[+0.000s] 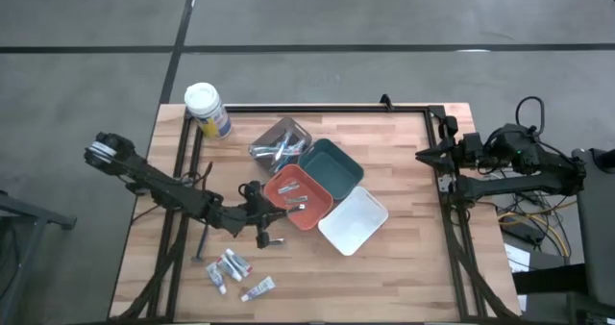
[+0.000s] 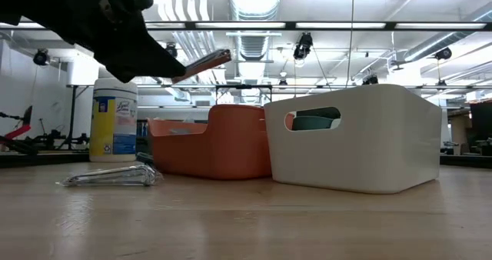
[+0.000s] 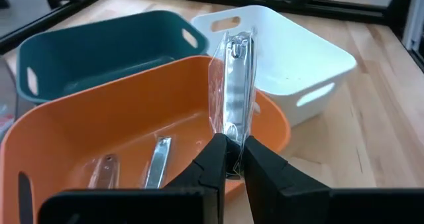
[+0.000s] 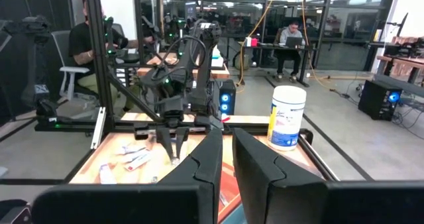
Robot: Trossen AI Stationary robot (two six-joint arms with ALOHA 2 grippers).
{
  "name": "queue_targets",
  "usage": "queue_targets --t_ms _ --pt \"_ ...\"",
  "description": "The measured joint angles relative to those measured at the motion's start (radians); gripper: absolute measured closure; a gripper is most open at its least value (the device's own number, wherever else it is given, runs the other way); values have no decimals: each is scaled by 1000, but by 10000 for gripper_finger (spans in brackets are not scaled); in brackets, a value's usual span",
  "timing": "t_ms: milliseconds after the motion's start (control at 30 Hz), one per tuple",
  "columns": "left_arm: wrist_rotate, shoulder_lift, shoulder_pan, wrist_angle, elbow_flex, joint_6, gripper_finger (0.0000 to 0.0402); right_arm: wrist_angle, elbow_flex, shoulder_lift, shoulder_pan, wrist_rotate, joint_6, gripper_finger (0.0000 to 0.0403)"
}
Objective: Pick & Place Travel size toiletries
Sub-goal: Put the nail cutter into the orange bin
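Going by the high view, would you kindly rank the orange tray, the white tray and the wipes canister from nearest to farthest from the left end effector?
1. Orange tray: right beside the left end effector, toward the table's middle.
2. White tray: just past the orange one.
3. Wipes canister: at the table's far left corner.

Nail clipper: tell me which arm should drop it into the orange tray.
Left. The left gripper already holds the nail clipper just above the orange tray; the right gripper waits at the table's right edge.
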Motion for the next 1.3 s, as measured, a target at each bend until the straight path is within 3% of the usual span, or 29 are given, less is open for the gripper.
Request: queue_targets --t_ms 667,1300 --pt "-119 23 37 0 -1 -137 362 0 0 0 0 0 1 369" --pt "-136 45 74 18 -2 -237 362 0 0 0 0 0 2 369"
